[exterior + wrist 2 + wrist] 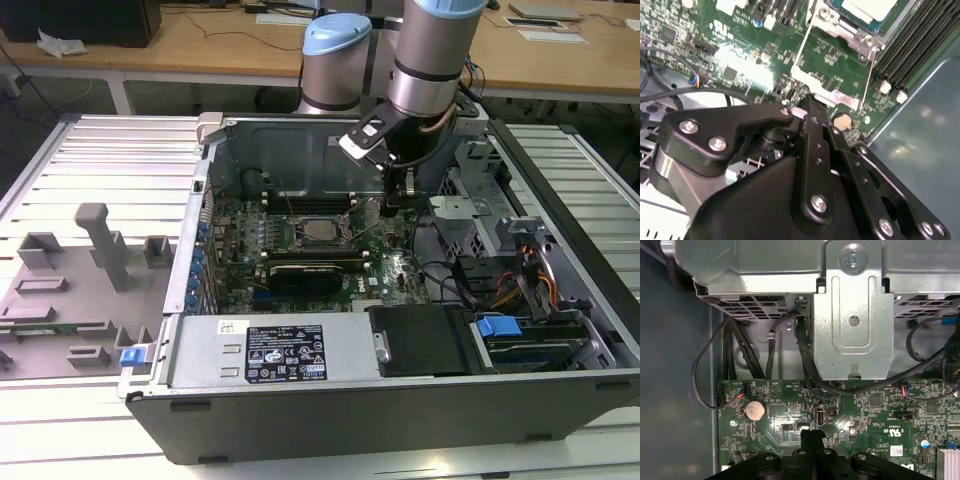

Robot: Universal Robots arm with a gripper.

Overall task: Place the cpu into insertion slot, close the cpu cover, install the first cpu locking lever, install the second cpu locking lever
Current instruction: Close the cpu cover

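Since the cpu (322, 230) already lies in the insertion slot (301, 232) mid-board, with the cpu cover (837, 30) seemingly down around it, a locking lever (869, 70) looks the step in hand, calling for a firm hooking push. The arm reaches steeply down, its hand (392, 205) just beside the slot, fingers together.
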